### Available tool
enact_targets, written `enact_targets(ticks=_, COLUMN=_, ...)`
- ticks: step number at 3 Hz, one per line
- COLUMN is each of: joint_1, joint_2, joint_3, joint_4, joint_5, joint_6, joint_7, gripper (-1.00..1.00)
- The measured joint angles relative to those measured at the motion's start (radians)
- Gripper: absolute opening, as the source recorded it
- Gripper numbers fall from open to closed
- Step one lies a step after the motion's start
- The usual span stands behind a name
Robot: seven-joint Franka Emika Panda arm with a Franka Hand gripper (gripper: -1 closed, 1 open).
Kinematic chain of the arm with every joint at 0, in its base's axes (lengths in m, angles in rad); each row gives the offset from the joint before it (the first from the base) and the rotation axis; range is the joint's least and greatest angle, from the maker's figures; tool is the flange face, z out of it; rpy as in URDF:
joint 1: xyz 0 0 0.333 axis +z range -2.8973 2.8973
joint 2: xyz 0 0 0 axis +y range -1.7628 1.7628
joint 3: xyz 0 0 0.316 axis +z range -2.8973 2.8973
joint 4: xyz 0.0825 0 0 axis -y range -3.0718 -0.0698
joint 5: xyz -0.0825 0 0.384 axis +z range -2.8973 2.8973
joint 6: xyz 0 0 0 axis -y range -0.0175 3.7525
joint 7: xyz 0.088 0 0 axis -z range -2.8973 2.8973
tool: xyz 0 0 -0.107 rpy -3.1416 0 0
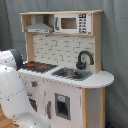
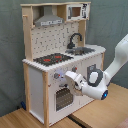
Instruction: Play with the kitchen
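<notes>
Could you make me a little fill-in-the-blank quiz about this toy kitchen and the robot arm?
1. The tap beside the sink is coloured ____.
2. The grey hood hangs directly above the ____.
3. In the second exterior view, the gripper is at the kitchen's ____ side, below the worktop.

Missing words: black; hob; front

light wooden tabletop [image 2: 20,118], the kitchen [image 2: 50,65] standing directly on it

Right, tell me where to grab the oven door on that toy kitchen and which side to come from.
Probably take the oven door by its handle, coming straight at the kitchen front, where the gripper hovers. The door sits flat and closed below the knobs; a grey handle shows above its window.
</notes>
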Motion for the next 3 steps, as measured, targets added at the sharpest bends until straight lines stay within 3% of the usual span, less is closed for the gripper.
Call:
enact_targets(ticks=1, joint_1=0.004, joint_2=0.0, joint_3=-0.001, joint_4=-0.009, joint_5=-0.001, joint_6=-0.044, joint_7=0.093, gripper=1.0)
enact_targets(ticks=2, joint_1=0.006, joint_2=0.011, joint_3=-0.003, joint_4=-0.015, joint_5=-0.003, joint_6=-0.123, joint_7=0.005, gripper=1.0)
enact_targets(ticks=3, joint_1=0.006, joint_2=0.036, joint_3=-0.002, joint_4=-0.015, joint_5=-0.003, joint_6=-0.121, joint_7=-0.125, gripper=1.0)
